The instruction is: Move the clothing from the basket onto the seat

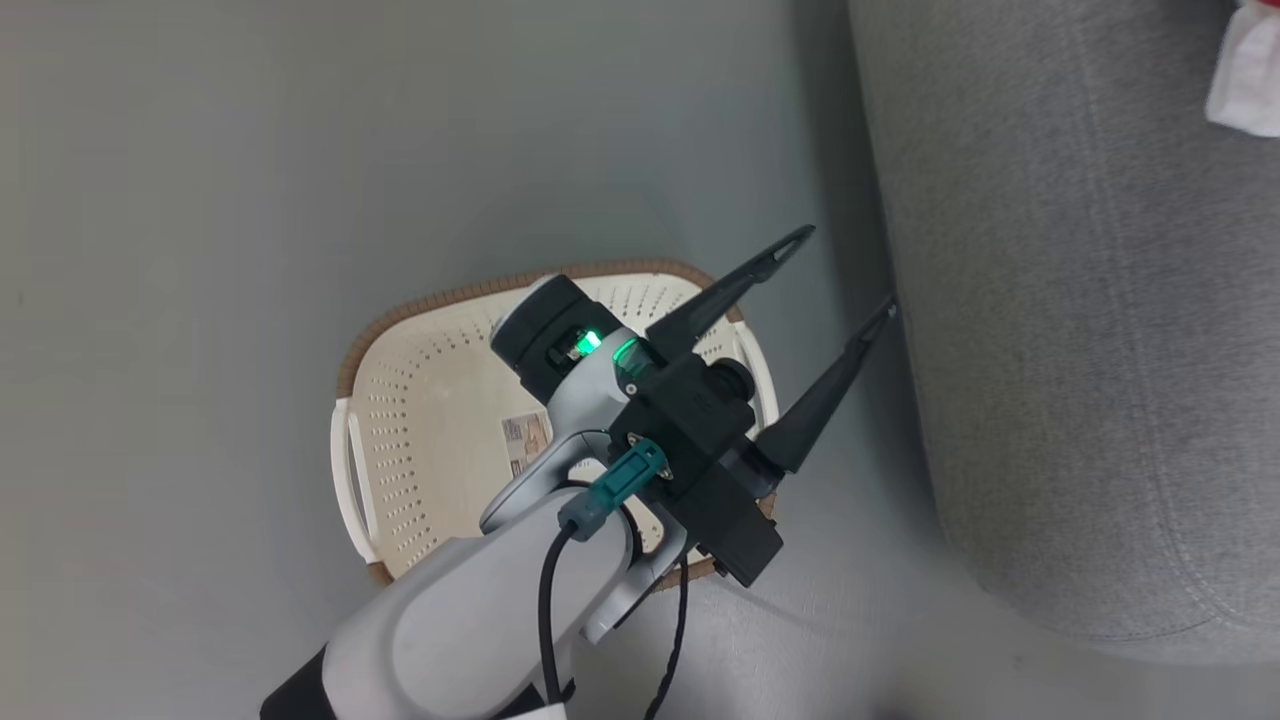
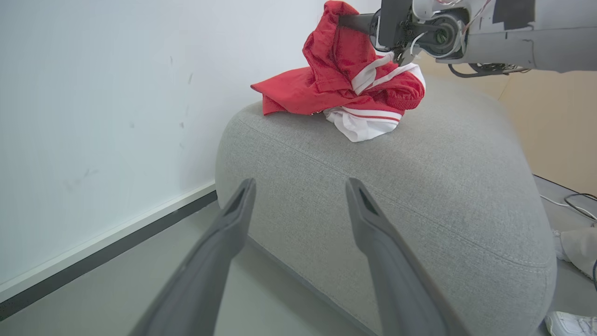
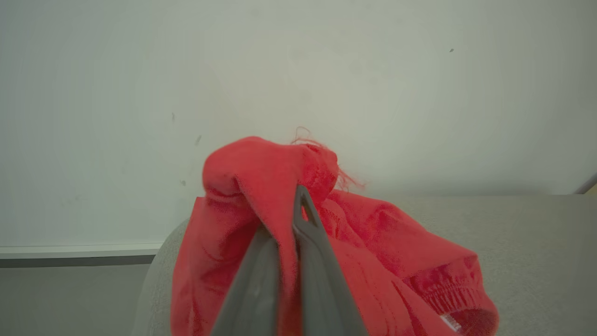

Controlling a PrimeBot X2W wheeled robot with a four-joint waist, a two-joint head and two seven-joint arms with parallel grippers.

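Observation:
The cream basket (image 1: 420, 400) with its brown rim stands on the grey floor, and no clothing shows inside, just a label on its bottom. Above its right side hangs my left gripper (image 1: 845, 275), open and empty, fingers pointing at the side of the grey seat (image 1: 1080, 350). In the left wrist view the same gripper (image 2: 301, 186) faces the seat (image 2: 419, 196). Red and white clothing (image 2: 345, 84) lies heaped on the seat's top, its upper part lifted by my right gripper (image 2: 343, 21). That gripper (image 3: 298, 196) is shut on a fold of the red clothing (image 3: 252, 172).
A white wall with a dark baseboard (image 2: 107, 247) runs behind the seat. On the floor at the seat's far end lie cables (image 2: 578, 205) and a white shoe (image 2: 571, 322). Open grey floor (image 1: 200, 300) surrounds the basket.

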